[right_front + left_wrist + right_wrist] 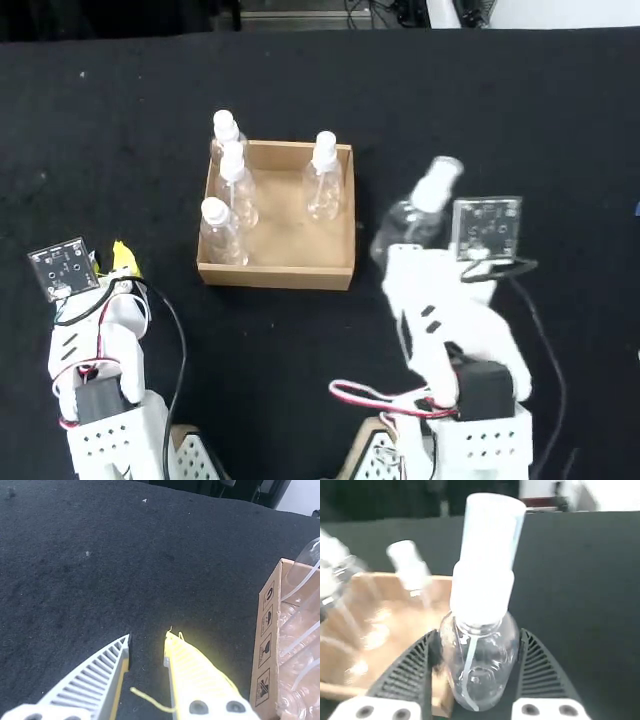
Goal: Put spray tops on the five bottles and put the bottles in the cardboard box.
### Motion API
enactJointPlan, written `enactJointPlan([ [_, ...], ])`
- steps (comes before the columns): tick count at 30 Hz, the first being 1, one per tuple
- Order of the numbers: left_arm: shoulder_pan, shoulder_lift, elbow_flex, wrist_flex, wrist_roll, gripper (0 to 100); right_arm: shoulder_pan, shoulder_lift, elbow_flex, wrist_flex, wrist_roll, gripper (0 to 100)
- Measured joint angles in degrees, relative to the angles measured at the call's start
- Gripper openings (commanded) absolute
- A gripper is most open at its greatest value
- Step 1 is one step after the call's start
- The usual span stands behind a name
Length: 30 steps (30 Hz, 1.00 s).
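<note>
- Cardboard box [276, 276], mid-counter [500, 100], carries small black handling pictograms down one outer wall [267, 645].
- Four clear bottles with white spray tops stand inside. Three [235, 190] are along its left wall, and one [324, 185] is by the far right corner.
- Right fingers [540, 670] pinch the fifth bottle [480, 665], tilted, just right of the box.
- Left fingers [192, 672] are slightly spread, low over the counter off the box's near left corner.

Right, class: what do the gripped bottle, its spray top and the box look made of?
Bottle: probably clear glossy plastic, the dip tube shows through. Spray top: opaque white, likely plastic. Box: matte brown cardboard, with a raw cut rim.
</note>
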Motion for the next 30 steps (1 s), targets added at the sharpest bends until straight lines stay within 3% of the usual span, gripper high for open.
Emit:
enactJointPlan([
  [15, 0.0, 0.0, 0.0, 0.0, 0.0, 11, -13.71, 13.8, 4.4, -21.1, -4.04, 8.9],
  [24, 0.0, 0.0, 0.0, 0.0, 0.0, 11, -14.15, 17.23, 16.7, -35.16, -1.14, 8.8],
  [30, 0.0, 0.0, 0.0, 0.0, 0.0, 11, -14.24, 18.81, 18.37, -36.57, 0.26, 8.9],
])
